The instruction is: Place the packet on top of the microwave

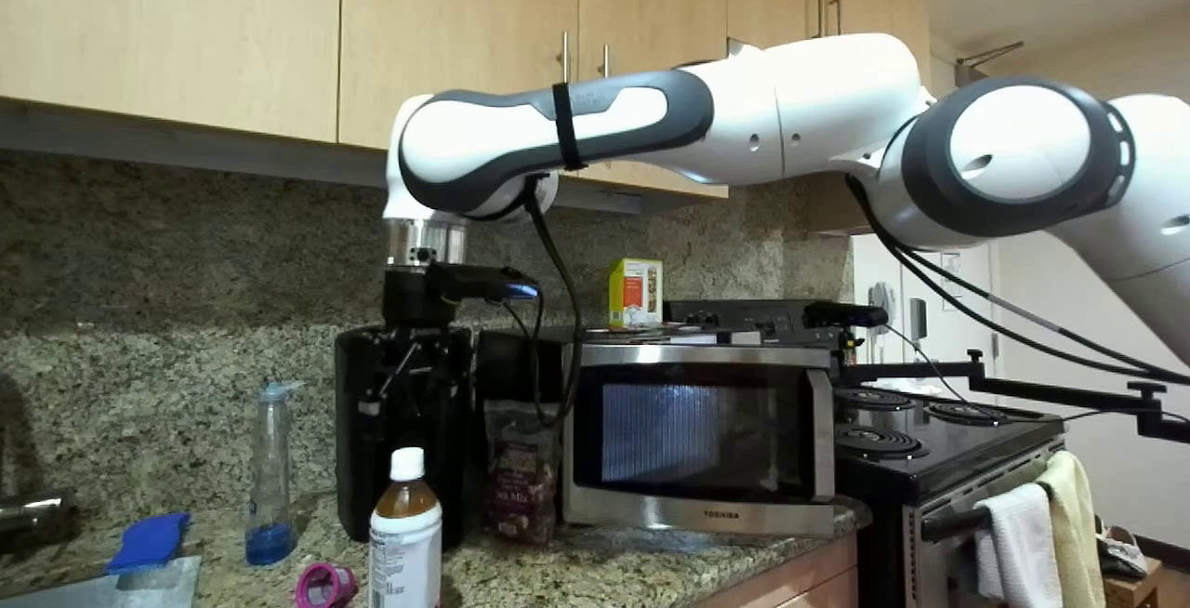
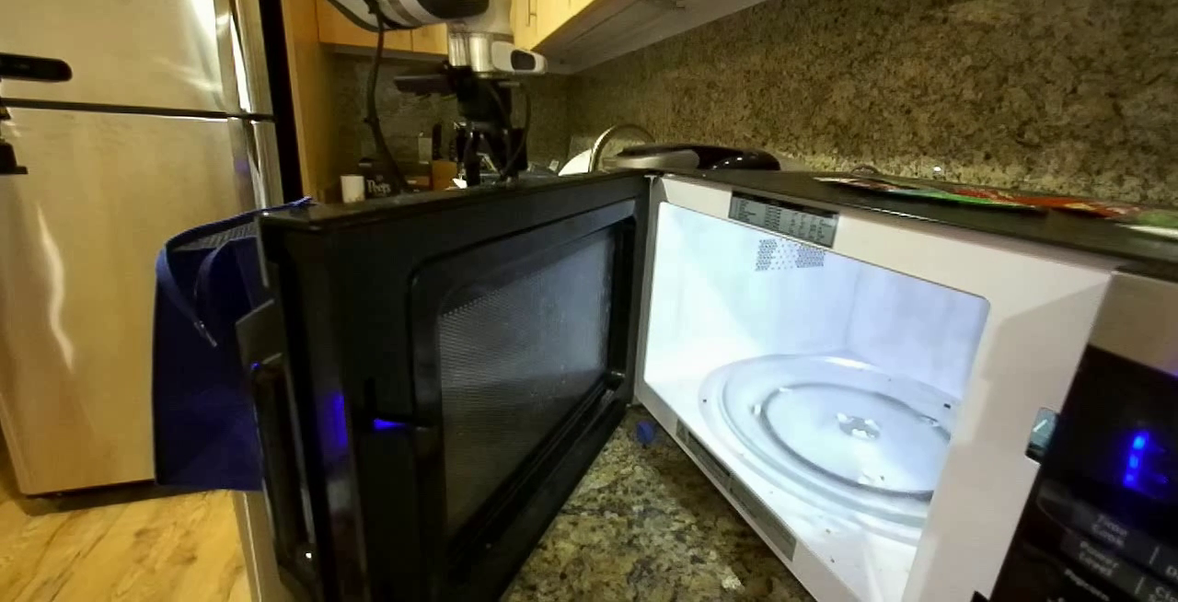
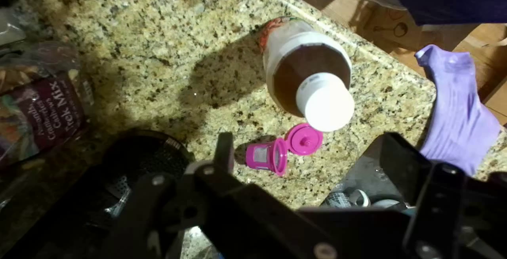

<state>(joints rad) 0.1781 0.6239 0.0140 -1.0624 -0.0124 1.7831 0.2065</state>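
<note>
The packet is a soft clear-and-purple Trek Mix pouch. It stands on the counter between the black coffee maker and the microwave in an exterior view (image 1: 522, 487), and shows at the left edge of the wrist view (image 3: 51, 108). The open door hides it in an exterior view. The microwave (image 1: 707, 513) is steel with its door swung open; its lit inside and dark top show in an exterior view (image 2: 782, 180). My gripper (image 3: 309, 150) is open and empty, pointing down above the counter near the coffee maker, in both exterior views (image 1: 404, 389) (image 2: 492, 160).
A white-capped bottle (image 1: 406, 534) and an open pink cup (image 3: 263, 156) stand near the gripper. The coffee maker (image 1: 358, 441) is behind it. Flat colourful packages (image 2: 975, 197) lie on the microwave top. A yellow box (image 1: 637, 292) shows above it. Cupboards (image 1: 456, 32) hang overhead.
</note>
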